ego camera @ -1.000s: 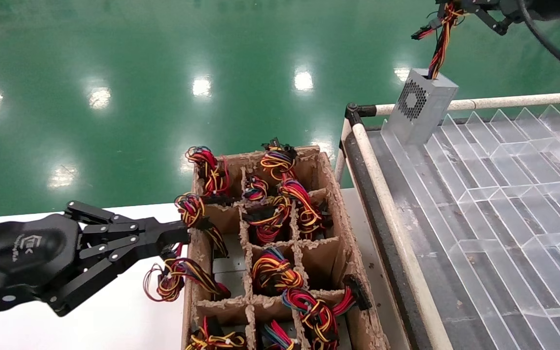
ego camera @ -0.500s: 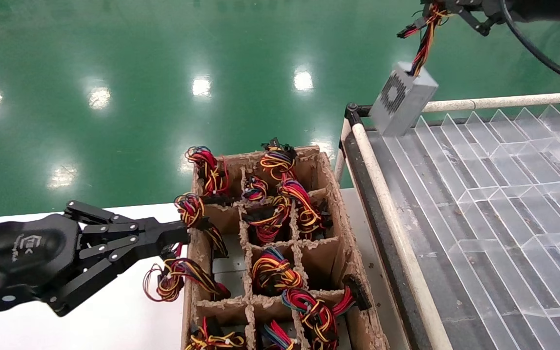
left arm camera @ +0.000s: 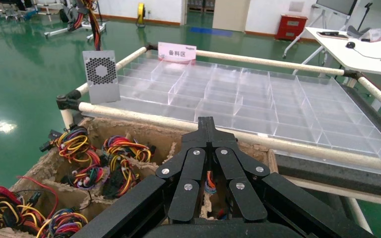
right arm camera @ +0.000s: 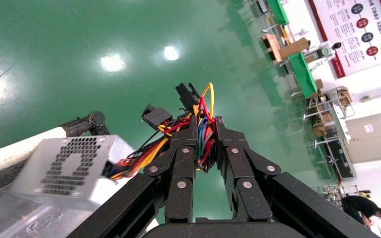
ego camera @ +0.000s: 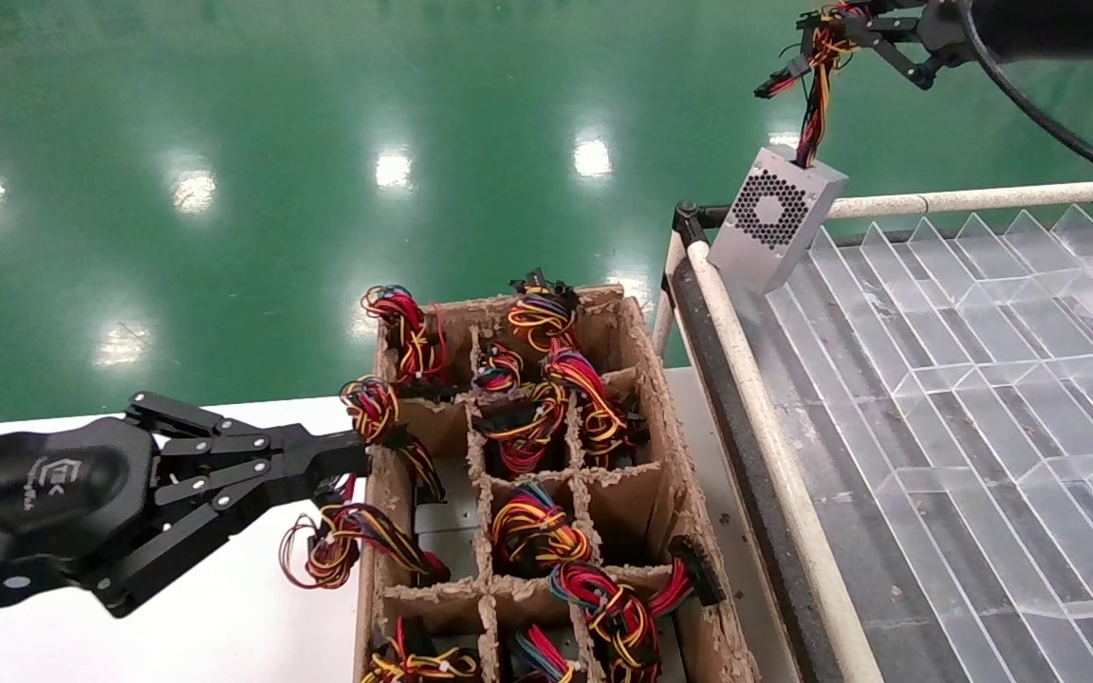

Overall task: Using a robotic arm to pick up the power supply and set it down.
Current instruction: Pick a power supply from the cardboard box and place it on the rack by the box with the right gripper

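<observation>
The power supply (ego camera: 774, 213), a small grey metal box with a honeycomb fan grille, hangs tilted by its red, yellow and black wires (ego camera: 812, 95) over the far left corner of the clear divider tray (ego camera: 983, 379). My right gripper (ego camera: 836, 33) at the top right is shut on that wire bundle (right arm camera: 203, 139), with the box (right arm camera: 69, 168) dangling below it. In the left wrist view the power supply (left arm camera: 101, 74) shows just above the tray's corner rail. My left gripper (ego camera: 357, 446) rests shut and empty at the left side of the cardboard box (ego camera: 689, 531).
The cardboard box has paper dividers and holds several more wired units (ego camera: 537, 531). A white padded rail (ego camera: 964, 199) frames the tray. A white table (ego camera: 224, 626) lies under my left arm. Green floor lies beyond.
My right gripper has moved left with the wires. The hanging power supply has swung left and turned, so its grille now faces me more squarely. The left arm has not moved.
</observation>
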You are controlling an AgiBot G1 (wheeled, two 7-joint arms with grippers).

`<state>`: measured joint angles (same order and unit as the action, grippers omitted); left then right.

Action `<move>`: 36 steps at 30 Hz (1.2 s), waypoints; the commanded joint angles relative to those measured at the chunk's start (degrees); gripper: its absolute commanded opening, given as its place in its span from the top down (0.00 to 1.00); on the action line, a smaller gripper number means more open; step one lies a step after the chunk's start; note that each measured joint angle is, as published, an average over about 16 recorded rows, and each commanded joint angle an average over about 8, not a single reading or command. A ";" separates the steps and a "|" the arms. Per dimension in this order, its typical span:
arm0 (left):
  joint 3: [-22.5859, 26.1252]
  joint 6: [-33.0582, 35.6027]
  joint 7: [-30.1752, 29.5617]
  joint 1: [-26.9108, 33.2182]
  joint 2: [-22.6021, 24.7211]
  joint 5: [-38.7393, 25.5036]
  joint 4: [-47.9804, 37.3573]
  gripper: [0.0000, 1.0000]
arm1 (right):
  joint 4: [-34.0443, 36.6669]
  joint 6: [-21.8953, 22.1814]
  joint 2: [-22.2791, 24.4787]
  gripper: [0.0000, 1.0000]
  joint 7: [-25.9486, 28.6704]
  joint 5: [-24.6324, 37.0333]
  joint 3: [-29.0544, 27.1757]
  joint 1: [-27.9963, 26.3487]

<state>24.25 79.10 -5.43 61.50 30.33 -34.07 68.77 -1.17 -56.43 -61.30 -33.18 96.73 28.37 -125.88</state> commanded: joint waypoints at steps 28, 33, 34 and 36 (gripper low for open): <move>0.00 0.00 0.00 0.00 0.00 0.00 0.00 1.00 | 1.45 2.90 -1.99 1.00 0.92 -1.14 -0.81 1.03; 0.00 0.00 0.00 0.00 0.00 0.00 0.00 1.00 | 1.70 6.29 -3.61 1.00 1.83 -1.90 -1.33 2.21; 0.00 0.00 0.00 0.00 0.00 0.00 0.00 1.00 | 1.73 6.92 -3.89 1.00 2.03 -2.06 -1.45 2.40; 0.00 0.00 0.00 0.00 0.00 0.00 0.00 1.00 | 1.75 8.06 -4.35 1.00 2.42 -2.39 -1.67 2.70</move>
<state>24.25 79.10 -5.43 61.50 30.33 -34.07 68.77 0.50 -48.68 -65.47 -30.82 94.41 26.75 -123.40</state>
